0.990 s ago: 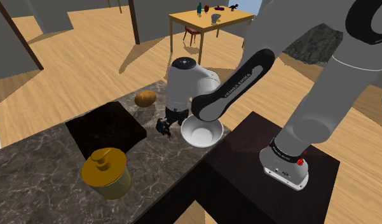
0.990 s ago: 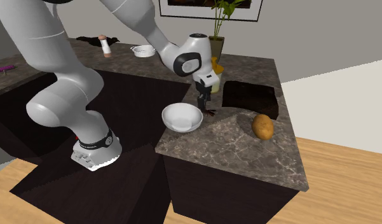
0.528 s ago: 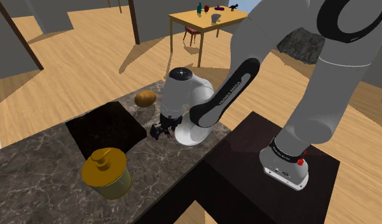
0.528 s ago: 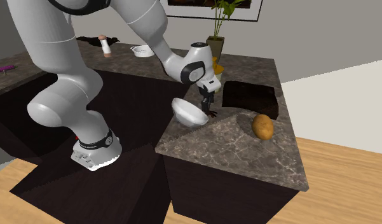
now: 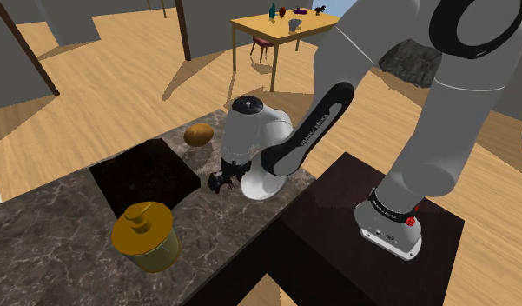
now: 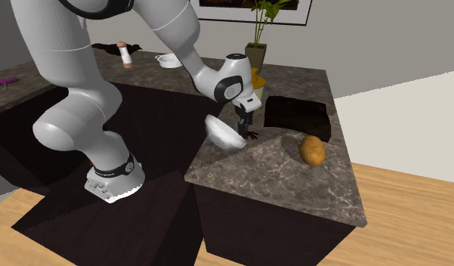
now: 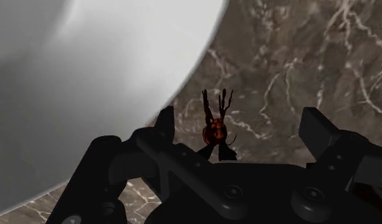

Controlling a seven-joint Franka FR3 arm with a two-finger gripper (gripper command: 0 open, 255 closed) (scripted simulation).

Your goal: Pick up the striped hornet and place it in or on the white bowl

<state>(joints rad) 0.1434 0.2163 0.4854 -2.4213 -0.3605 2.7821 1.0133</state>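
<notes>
The counter [image 6: 278,181] has one white bowl [image 6: 225,133], one hornet [image 7: 213,132], one potato [image 6: 312,150] and one yellow lidded jar [image 5: 146,235].

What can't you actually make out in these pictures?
Hornet: in the wrist view, the end nearest the claw is hidden by the claw's body; in the other views it is too small for stripes.
White bowl: in the shoulder view, mostly behind the arm; in the wrist view, cut off by the edges.
Things on the far table: in the shoulder view, too small to name.
</notes>
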